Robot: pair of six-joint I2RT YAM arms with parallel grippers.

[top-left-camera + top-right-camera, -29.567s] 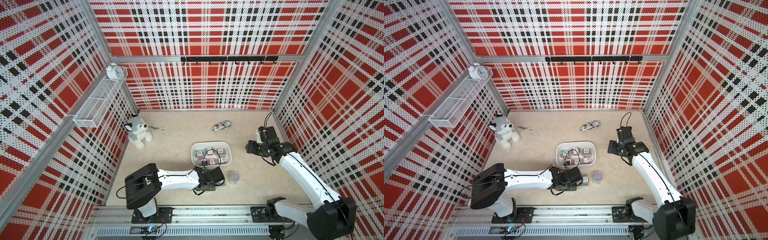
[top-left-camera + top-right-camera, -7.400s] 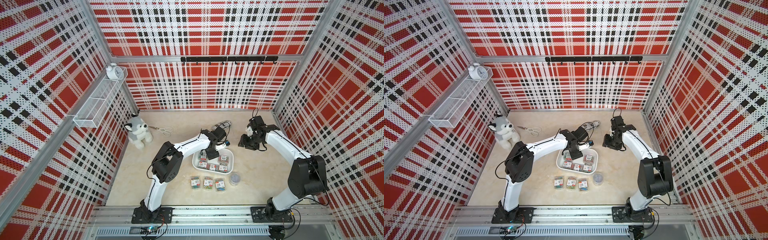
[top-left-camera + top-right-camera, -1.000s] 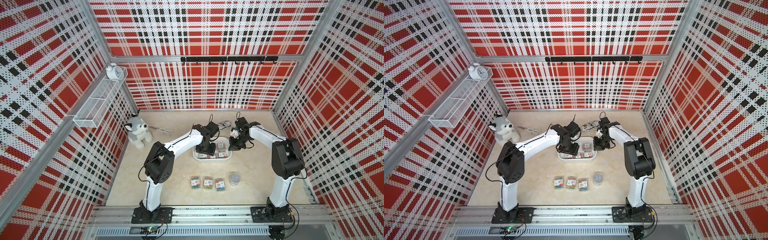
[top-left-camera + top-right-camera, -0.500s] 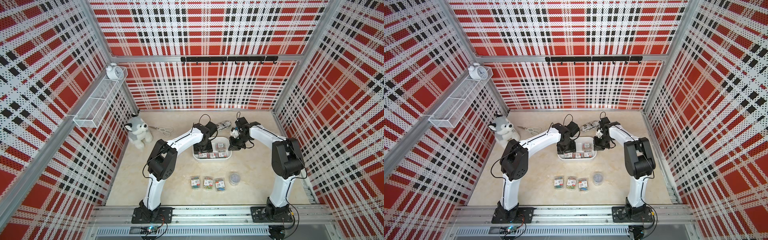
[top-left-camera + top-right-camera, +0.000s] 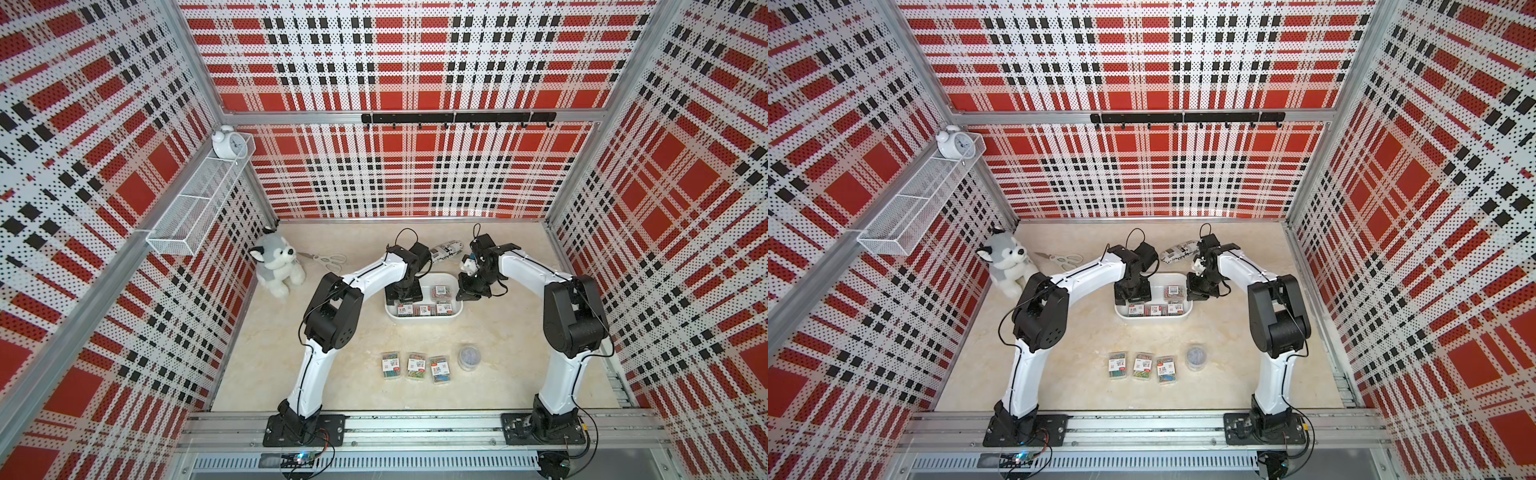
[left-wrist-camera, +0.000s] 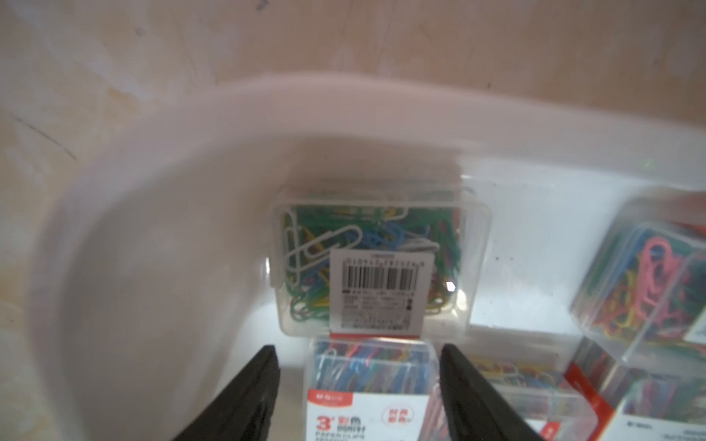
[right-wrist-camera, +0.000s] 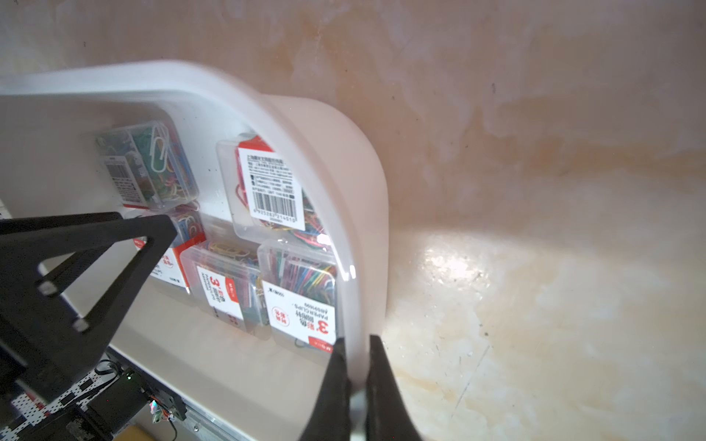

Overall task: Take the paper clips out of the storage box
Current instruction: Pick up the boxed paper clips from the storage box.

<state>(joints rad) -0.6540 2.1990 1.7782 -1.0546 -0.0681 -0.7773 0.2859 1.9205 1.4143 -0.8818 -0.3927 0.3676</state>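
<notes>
The beige surface carries the white storage box. The left hand hangs inside the box at one end. Its fingers are spread to either side of a red-labelled case of coloured paper clips. A gap shows at one finger; the other stands just beside the case, and whether it touches cannot be told. The right hand is at the box's opposite end, pressed together on the rim, with one finger inside the wall and one outside. Past the left hand's fingertips, a barcode case lies flat against the box's wall. The right wrist view shows five cases in the box in all. Outside, well apart from the box on the robot's side of it, three more cases lie in a row on the surface. The round tub sits just beside the row's end.
</notes>
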